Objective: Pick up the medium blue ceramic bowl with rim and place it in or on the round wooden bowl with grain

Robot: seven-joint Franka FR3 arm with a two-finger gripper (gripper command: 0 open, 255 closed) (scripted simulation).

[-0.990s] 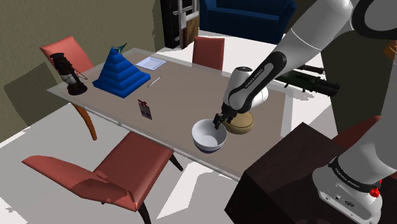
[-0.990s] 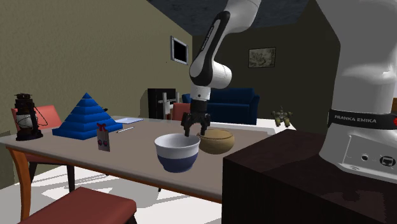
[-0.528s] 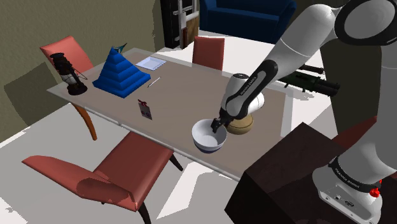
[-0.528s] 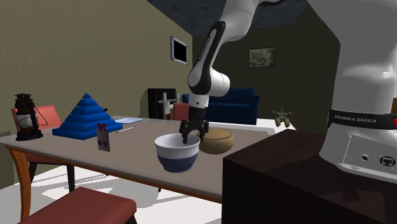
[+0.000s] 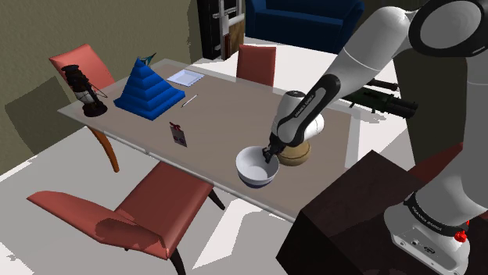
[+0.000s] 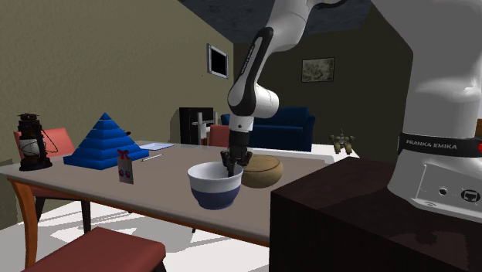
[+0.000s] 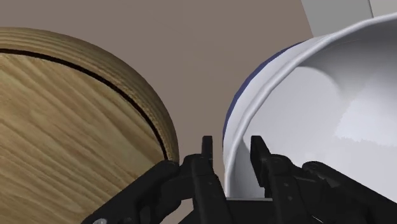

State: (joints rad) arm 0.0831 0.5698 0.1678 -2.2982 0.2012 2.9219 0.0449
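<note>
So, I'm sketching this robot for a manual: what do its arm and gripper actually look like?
The arm is built from rounded, glossy white segments joined by dark grey joints. Its white base carries a dark band lettered FRANKA EMIKA. The gripper is all black, with two slim, blocky fingers.

Legible txt: "FRANKA EMIKA" on arm's base band (image 6: 427,144) (white letters, dark band).
</note>
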